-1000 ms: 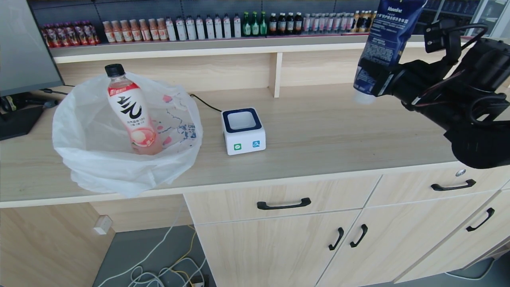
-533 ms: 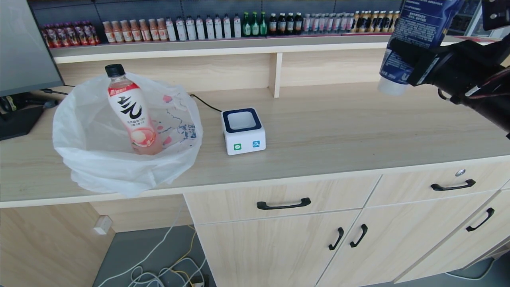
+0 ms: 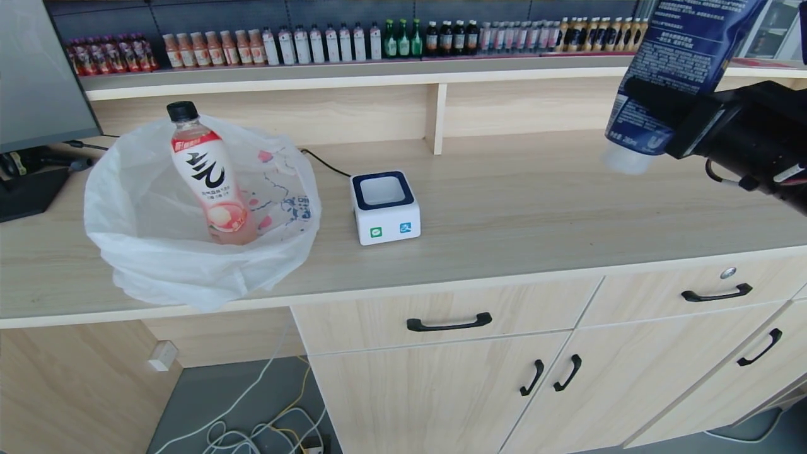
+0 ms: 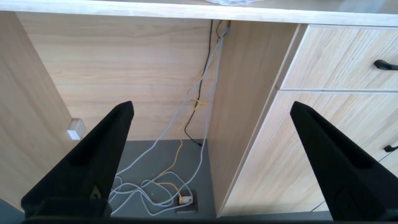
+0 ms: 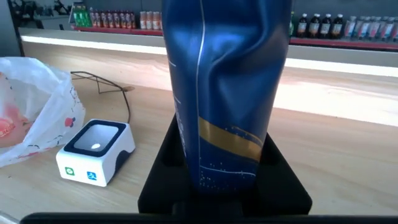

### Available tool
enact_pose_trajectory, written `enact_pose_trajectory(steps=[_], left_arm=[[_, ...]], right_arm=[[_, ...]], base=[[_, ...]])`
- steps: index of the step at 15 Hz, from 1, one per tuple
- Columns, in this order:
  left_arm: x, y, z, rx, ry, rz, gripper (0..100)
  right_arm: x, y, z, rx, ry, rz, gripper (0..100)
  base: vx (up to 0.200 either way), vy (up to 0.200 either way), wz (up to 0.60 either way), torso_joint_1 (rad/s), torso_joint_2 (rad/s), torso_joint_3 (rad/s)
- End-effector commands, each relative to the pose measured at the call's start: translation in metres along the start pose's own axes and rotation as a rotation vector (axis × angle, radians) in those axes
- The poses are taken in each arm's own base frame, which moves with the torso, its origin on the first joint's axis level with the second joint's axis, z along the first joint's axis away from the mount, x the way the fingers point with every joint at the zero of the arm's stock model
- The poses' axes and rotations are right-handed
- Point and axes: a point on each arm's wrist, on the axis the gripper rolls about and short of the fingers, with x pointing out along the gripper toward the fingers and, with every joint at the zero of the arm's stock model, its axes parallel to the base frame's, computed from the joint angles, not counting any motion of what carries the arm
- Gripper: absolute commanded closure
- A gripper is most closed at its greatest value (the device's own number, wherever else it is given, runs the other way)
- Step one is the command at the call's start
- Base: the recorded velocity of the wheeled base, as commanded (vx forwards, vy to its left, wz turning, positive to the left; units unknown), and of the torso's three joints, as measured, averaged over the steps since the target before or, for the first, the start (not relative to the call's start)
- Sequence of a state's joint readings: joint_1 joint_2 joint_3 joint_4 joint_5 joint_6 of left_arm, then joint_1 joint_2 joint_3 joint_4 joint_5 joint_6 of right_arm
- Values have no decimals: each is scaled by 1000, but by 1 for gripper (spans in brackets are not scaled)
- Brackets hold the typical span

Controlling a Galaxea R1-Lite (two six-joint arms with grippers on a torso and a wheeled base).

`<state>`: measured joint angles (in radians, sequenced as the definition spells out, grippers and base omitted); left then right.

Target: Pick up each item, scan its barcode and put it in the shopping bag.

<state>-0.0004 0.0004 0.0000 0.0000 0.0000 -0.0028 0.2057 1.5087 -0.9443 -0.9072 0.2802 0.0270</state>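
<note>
My right gripper [image 3: 668, 116] is shut on a dark blue pouch [image 3: 678, 60] with a white cap at its lower end, held in the air above the right part of the counter. The right wrist view has the blue pouch [image 5: 227, 87] squeezed between the fingers. The white scanner box [image 3: 384, 207] with a dark blue top rim sits mid-counter, left of the pouch. A white shopping bag [image 3: 145, 252] lies open at the left, with a pink drink bottle [image 3: 208, 176] leaning inside it. My left gripper [image 4: 211, 162] is held open in front of the counter, facing the floor cables.
A black monitor stand [image 3: 25, 183] sits at the counter's far left. A raised shelf [image 3: 353, 79] with a divider runs along the back, with rows of bottles [image 3: 353, 41] behind. Drawers and cabinet doors [image 3: 447, 325] lie below. Bare counter spreads between scanner and pouch.
My right arm carried the blue pouch up and to the right, away from the scanner. In the last half second it shifted only slightly. The bag and bottle have not moved.
</note>
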Motion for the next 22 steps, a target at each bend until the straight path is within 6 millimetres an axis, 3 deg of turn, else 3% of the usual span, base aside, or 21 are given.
enact_pose_trajectory(steps=[1,3,5,9,11,15,19,22], left_arm=[[0,0,0,0,0,0,0],[0,0,0,0,0,0,0],[0,0,0,0,0,-1,0],[0,0,0,0,0,0,0],[0,0,0,0,0,0,0],[0,0,0,0,0,0,0],[0,0,0,0,0,0,0],[0,0,0,0,0,0,0]], right_arm=[[7,1,-13,59,16,27,100],[16,6,-20,120,-28,70,100],[20,26,-25,226,-64,145,100],[25,51,-19,443,-132,269,100],[32,59,-28,487,-179,343,100],[44,63,-48,564,-176,454,100],[47,63,-43,702,-176,494,100],[39,62,-46,754,-123,603,100]], base=[[0,0,0,0,0,0],[0,0,0,0,0,0],[0,0,0,0,0,0],[0,0,0,0,0,0],[0,0,0,0,0,0],[0,0,0,0,0,0],[0,0,0,0,0,0],[0,0,0,0,0,0]])
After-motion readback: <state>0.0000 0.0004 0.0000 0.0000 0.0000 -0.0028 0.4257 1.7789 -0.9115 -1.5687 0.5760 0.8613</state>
